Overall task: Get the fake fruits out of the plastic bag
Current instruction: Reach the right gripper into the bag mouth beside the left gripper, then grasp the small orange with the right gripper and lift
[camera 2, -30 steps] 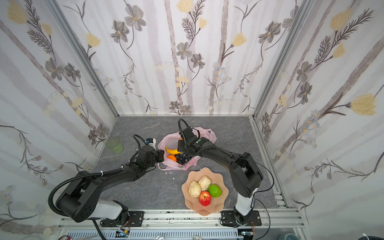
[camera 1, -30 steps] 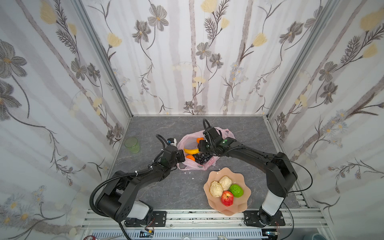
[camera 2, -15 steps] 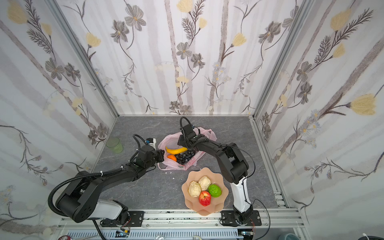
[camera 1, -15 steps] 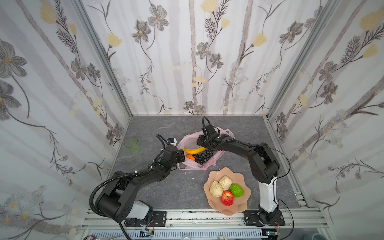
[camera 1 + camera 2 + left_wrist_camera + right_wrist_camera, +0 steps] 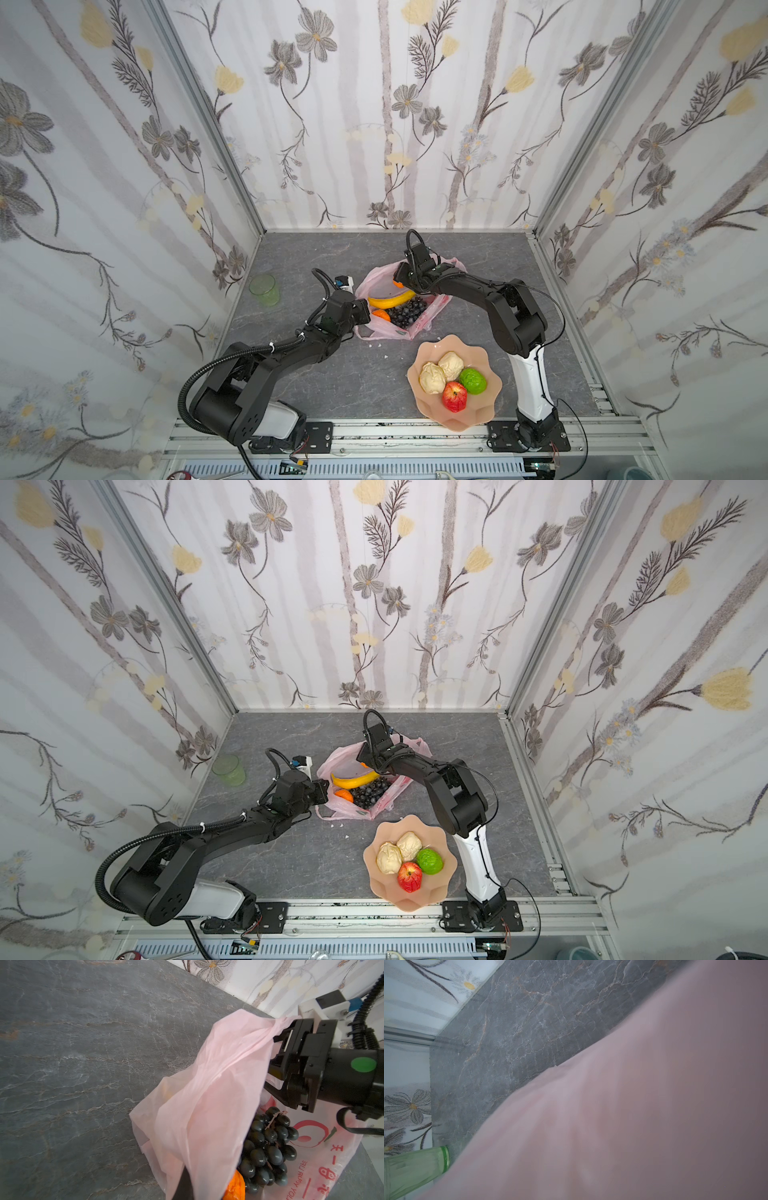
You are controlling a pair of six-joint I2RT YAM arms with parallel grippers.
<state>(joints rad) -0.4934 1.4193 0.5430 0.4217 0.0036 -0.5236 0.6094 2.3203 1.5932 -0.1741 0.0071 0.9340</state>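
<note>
We judge the job about half done. Four fruits are out of the bag [image 5: 378,279] and four lie in it, yet to be taken. The bag lies on the desk [image 5: 365,382] with its mouth spread open. Inside it we see a banana [image 5: 390,300] across the middle and a bunch of grapes [image 5: 407,311] touching the banana. One orange [image 5: 381,316] sits just beside the grapes at the bag's edge nearest the left arm [image 5: 291,353], and a second orange [image 5: 397,284] lies at the far side of the bag, beyond the banana. Near the bag, on the side of it that faces the robot, stands a plate [image 5: 465,420]. It holds two pears [image 5: 432,377], touching each other, a green fruit [image 5: 473,380] and an apple [image 5: 454,395]. A green cup [image 5: 264,289] stands well apart from the bag, past the left arm; nothing shows in it.

The left jaws are closed on the bag's thin edge beside the first orange, holding the mouth up. The right jaws reach into the bag at the second orange. In the left wrist view they stand apart, but the pink film hides what is between them, so we cannot tell whether they have the orange.
</note>
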